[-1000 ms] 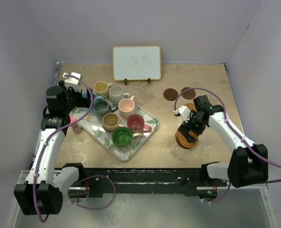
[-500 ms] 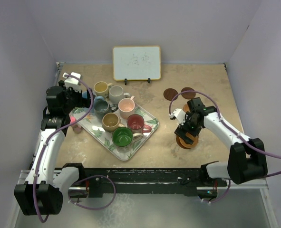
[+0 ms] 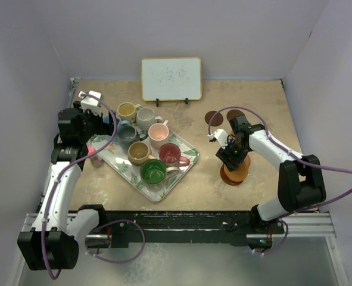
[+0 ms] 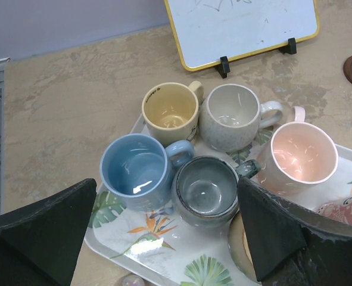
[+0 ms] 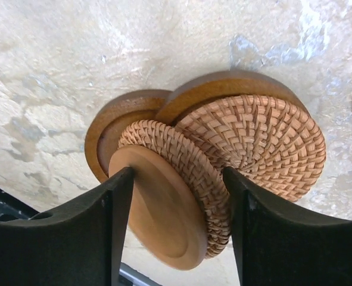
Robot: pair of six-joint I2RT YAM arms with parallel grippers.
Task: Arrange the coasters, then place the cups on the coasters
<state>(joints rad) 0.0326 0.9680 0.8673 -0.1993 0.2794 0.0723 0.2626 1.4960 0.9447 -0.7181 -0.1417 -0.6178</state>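
From above, we see the cups (image 3: 140,152) crowded on the leaf-patterned tray (image 3: 185,157) at left of centre. The left gripper (image 3: 96,127) hangs over the tray's far-left corner, close to the left wall. A strip of bare table (image 3: 205,179) lies between the tray's right edge and the stack of coasters (image 3: 235,174). The right gripper (image 3: 231,154) is low over this stack. Two dark coasters (image 3: 213,118) lie apart from it, nearer the whiteboard (image 3: 171,78), and there is open tabletop on to the right wall.

In the left wrist view, our fingers stand wide apart and hold nothing. Between them we see the light blue cup (image 4: 134,173) and the grey-blue cup (image 4: 206,190) touching. The yellow cup (image 4: 170,113) and the off-white cup (image 4: 229,116) sit at the tray's far rim.

In the right wrist view, our fingers are closing on both faces of a tilted coaster (image 5: 164,208), woven on one side and smooth on the other. It stands on edge against the stack, whose discs are fanned out of line.
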